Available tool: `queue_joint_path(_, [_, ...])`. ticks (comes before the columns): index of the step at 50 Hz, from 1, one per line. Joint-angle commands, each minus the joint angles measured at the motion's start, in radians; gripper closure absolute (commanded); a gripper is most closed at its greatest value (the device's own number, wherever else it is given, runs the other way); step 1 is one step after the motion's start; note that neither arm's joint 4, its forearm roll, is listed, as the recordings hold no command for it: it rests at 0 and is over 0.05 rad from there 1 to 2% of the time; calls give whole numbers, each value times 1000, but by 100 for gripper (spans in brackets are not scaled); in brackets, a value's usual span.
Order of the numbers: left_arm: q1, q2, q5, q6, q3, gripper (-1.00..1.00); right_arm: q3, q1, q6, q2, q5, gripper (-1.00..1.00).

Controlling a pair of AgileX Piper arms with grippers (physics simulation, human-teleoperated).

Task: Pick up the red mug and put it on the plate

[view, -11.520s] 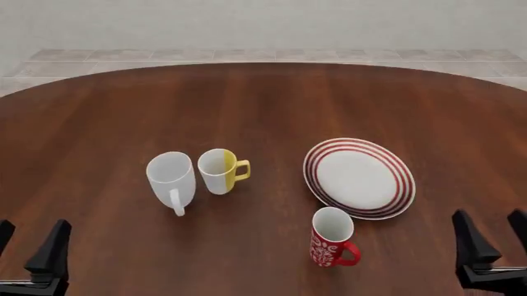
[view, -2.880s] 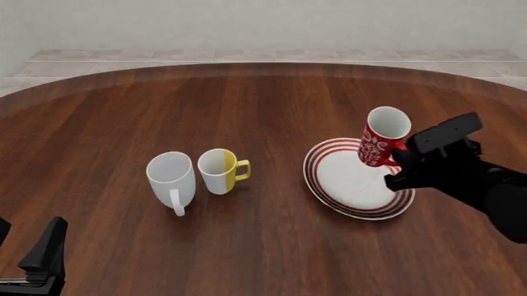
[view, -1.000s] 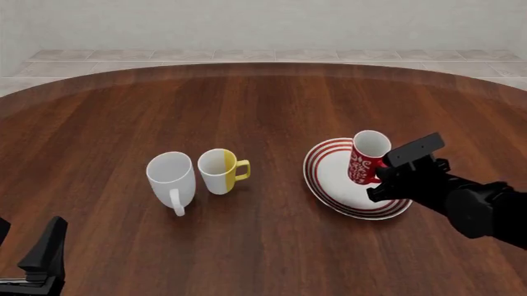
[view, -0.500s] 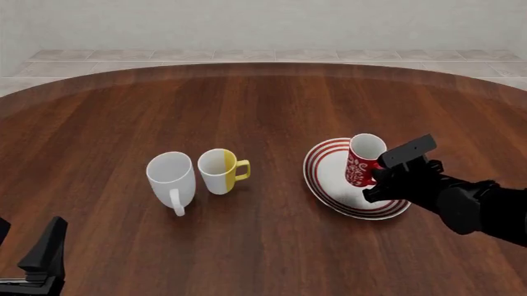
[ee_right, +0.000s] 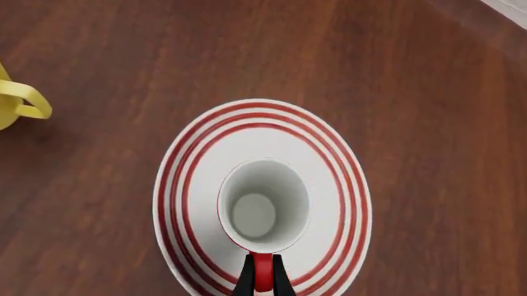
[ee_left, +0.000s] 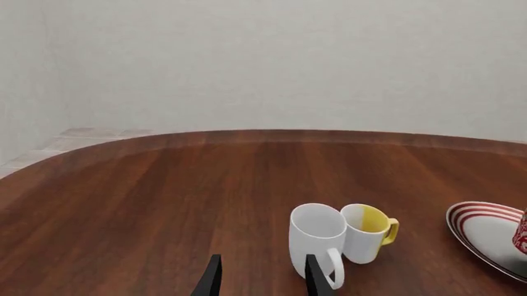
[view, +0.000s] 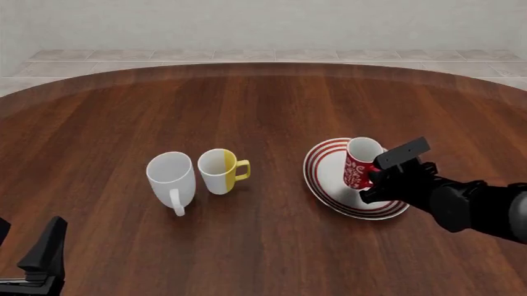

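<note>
The red mug [view: 359, 165] with its white pattern stands upright over the middle of the plate [view: 323, 180], its base at or just above the plate's surface. My right gripper [view: 377, 177] is shut on the mug's red handle from the near-right side. From above, the right wrist view shows the mug's white inside [ee_right: 263, 206] centred in the red-ringed plate [ee_right: 177, 185], with the gripper [ee_right: 261, 282] pinching the handle. My left gripper [view: 24, 250] sits open at the table's near-left edge, holding nothing. Its wrist view catches the plate [ee_left: 485, 231] and a sliver of the red mug [ee_left: 522, 231].
A plain white mug [view: 172, 176] and a half-yellow, half-white mug [view: 219, 171] stand side by side left of the plate; they also appear as white mug [ee_left: 317, 237] and yellow mug [ee_left: 367, 231] ahead of the left gripper [ee_left: 261, 280]. The round wooden table [view: 263, 105] ends at a tiled floor.
Over the last second my right gripper has lowered the red mug a little, down and slightly left onto the plate's centre. The left arm has not moved.
</note>
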Motion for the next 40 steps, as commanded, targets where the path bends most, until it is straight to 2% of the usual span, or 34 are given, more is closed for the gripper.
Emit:
queue_joint_path(1, [0,-1,0,0,1,-100,-6,-4,6,18,-11,100])
queue_joint_path(40, [1,-1,-3,3,4,-100,7,2,9,55,-49,100])
